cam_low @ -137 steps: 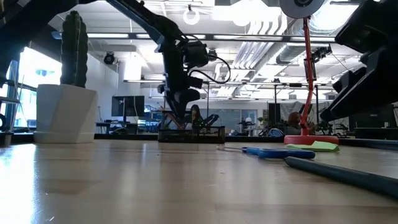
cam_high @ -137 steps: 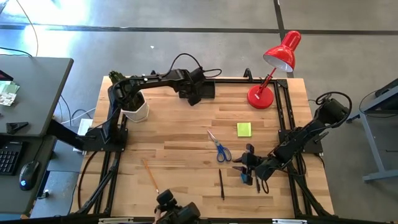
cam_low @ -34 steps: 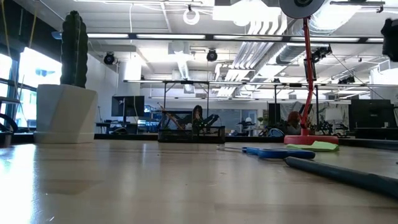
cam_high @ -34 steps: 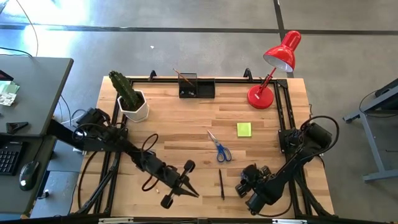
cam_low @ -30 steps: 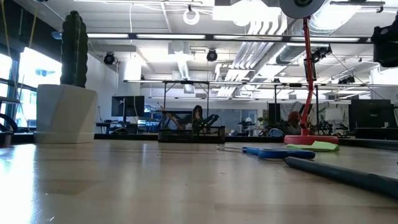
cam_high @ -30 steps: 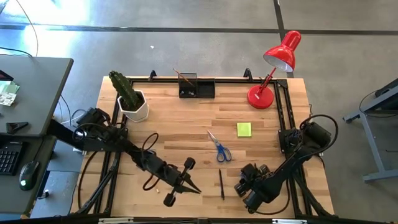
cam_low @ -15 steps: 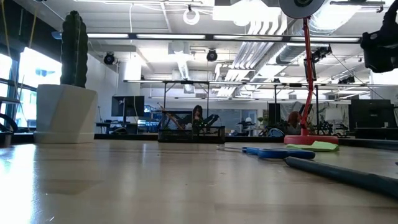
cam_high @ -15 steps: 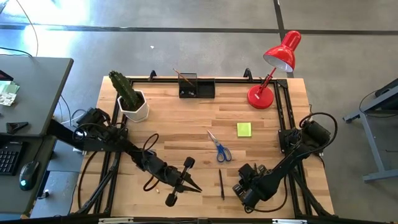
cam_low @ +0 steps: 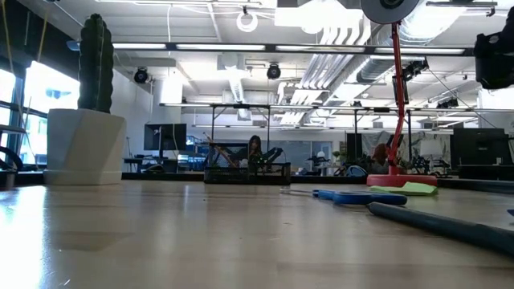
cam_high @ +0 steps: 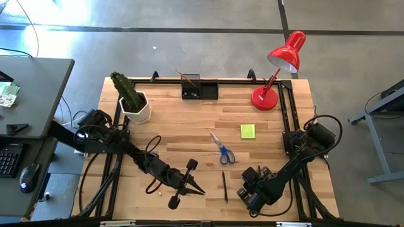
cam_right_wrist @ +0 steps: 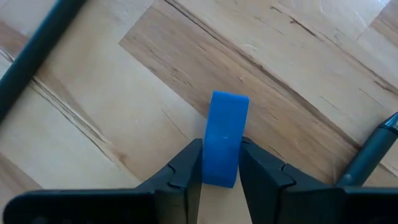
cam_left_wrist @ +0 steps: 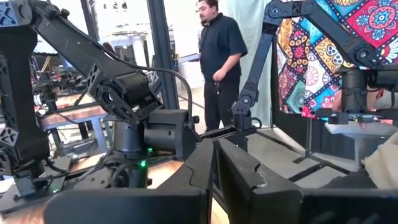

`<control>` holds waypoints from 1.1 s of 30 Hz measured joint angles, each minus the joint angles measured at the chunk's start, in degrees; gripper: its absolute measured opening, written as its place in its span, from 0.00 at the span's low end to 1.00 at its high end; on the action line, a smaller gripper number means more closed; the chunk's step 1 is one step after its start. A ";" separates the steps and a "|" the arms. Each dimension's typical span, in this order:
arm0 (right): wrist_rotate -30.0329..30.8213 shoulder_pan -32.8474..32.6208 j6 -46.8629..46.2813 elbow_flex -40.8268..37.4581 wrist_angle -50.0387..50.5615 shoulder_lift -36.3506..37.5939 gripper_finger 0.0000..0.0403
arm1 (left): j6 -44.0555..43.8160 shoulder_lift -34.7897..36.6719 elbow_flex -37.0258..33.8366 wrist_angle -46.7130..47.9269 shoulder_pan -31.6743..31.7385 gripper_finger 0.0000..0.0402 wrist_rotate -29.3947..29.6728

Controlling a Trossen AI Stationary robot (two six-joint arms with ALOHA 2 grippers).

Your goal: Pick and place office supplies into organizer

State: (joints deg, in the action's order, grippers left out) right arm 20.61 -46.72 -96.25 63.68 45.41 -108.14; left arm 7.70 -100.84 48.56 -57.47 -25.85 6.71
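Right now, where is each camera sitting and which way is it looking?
High view: above the table, looking straight down; both arms show, left hand and right hand near the front edge.
Low view: at table-top height, looking level across to the organizer.
Left wrist view: on the left arm, facing the room and a person; its own fingers show.
Right wrist view: on the right arm, facing down at the blue eraser it grips.
High and low views share the scissors.

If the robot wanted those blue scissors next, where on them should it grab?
Probably the blades or the pivot of the scissors, coming straight down from above. They lie flat on the table with bare wood all round, and that narrow middle suits a two-finger pinch better than the wide handle loops.
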 joint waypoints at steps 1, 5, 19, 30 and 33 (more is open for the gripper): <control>0.11 0.00 0.21 0.00 0.00 0.00 0.22 | 0.00 0.00 0.00 0.00 0.00 0.04 0.13; 0.61 0.00 0.57 -0.02 -0.08 -0.04 0.22 | -0.02 0.00 0.00 0.06 0.00 0.06 0.40; 7.76 2.86 10.27 -0.11 -4.88 -0.04 0.19 | -0.07 0.00 0.02 0.22 -0.04 0.08 0.38; 11.04 12.45 28.57 -0.04 -6.67 8.50 0.19 | -0.19 0.41 0.03 0.23 -0.09 0.08 0.35; 11.92 16.85 35.27 -0.02 -7.93 11.12 0.19 | -0.48 0.67 0.09 0.21 -0.09 0.07 0.23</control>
State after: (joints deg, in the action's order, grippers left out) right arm 32.53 -29.87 -60.97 63.66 37.47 -97.01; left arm 7.22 -100.17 48.64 -57.26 -25.93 6.94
